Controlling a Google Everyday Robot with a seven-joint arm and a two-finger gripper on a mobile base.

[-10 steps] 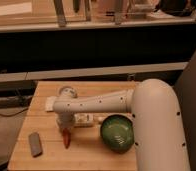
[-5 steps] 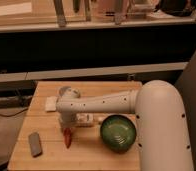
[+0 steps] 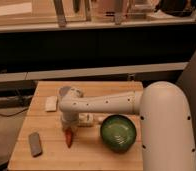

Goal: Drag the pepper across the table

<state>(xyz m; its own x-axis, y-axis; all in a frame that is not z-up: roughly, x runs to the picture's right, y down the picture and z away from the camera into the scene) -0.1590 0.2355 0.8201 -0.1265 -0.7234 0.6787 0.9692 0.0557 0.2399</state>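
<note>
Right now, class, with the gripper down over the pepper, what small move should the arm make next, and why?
Probably a short, slow pull sideways along the table. The gripper sits right at the top of the pepper, which lies on the wood between the grey block and the green bowl.

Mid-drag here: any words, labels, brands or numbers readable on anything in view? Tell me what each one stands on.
No text can be read anywhere.
Small white packet beside the arm: it may carry a print, too blurred to read.
Pepper, grey block, green bowl, white pad, table: no markings show.
The claw sits directly over the pepper; no label shows on it.
</note>
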